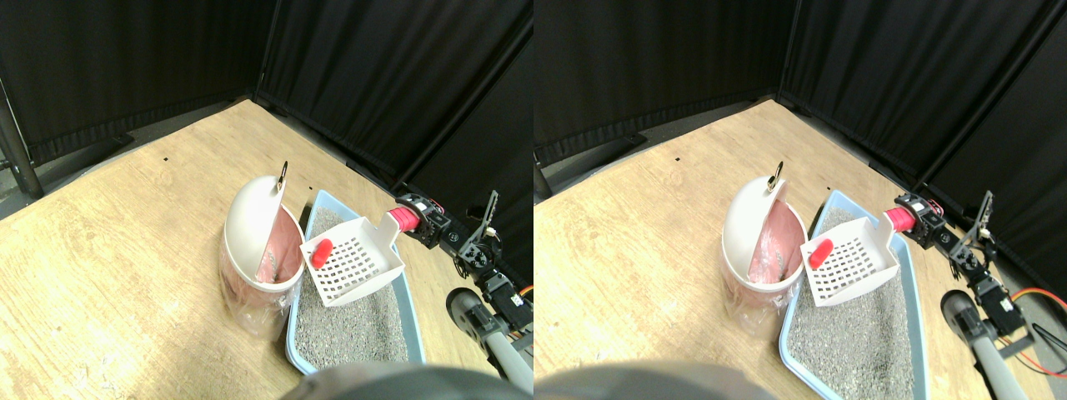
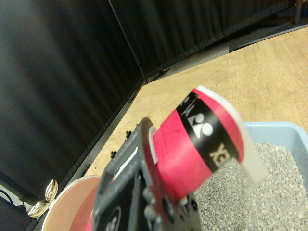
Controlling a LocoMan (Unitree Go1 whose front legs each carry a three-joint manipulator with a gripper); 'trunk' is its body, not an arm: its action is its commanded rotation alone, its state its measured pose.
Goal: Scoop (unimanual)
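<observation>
- black curtains wall off the back and right of the scene, and everything sits on a light wood-grain floor.
- right gripper comes in from the lower right, and its jaws are clamped on the red-wrapped handle of the scoop. the wrist view backs that up: the dark jaw frame sits tight against the red wrap with its black band.
- the white slotted scoop hangs in the air over the litter, not touching it, with its handle end higher than the basket end and pointing back toward the gripper.
- a small red object lies inside the scoop basket, up against the corner nearest the bin.
- below the scoop is the light blue litter tray, full of grey litter. the tray runs from the near edge of the stereo pair view back toward the curtains.
- just beside the tray's left side stands a white bin with a domed swing lid, a pink liner showing in the open side that faces the scoop. clear plastic bunches around its base, and a small gold ring sticks up at the top of the lid.
- the scoop's near edge is close to the bin opening, can't tell if they actually touch.
- behind the gripper you can see the black links of the arm and an orange wire low on the right.
</observation>
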